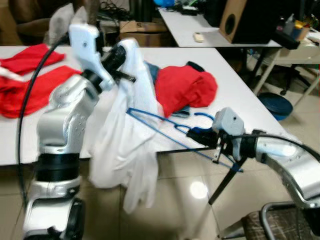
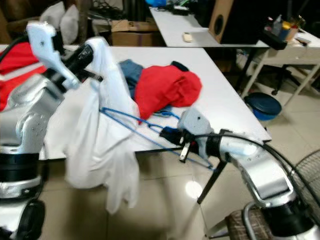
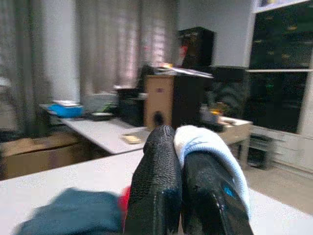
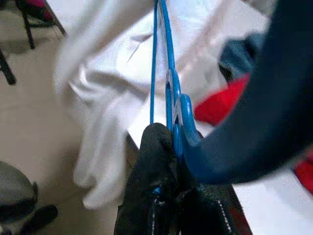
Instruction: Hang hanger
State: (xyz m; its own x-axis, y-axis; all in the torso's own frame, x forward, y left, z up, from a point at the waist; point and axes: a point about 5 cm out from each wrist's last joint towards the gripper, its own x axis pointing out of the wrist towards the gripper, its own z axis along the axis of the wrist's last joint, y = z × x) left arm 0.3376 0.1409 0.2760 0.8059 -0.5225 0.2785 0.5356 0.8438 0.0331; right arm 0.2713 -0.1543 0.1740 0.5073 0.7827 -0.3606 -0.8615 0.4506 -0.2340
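- Red cloth (image 1: 186,88) lies mid-frame on the table (image 1: 240,95).
- Left gripper (image 1: 131,50) pinches a white shirt (image 1: 125,145).
- Right gripper (image 1: 196,133) clamps the blue hanger (image 1: 160,125), running lower right to shirt.

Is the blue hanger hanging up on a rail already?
No, the right tool holds the blue hanger low beside the table, poked into the white shirt.

A white worktop (image 1: 235,95) stood on a glossy beige tiled floor (image 1: 190,200) that mirrored a ceiling light. Behind it a second white table (image 1: 185,27) carried a wooden speaker (image 1: 232,20). A round blue bin (image 1: 275,105) sat near the worktop's corner. Cardboard boxes (image 1: 140,30) lay beyond. Pale curtains (image 3: 112,44) hung along the far wall beside dark windows (image 3: 279,63).
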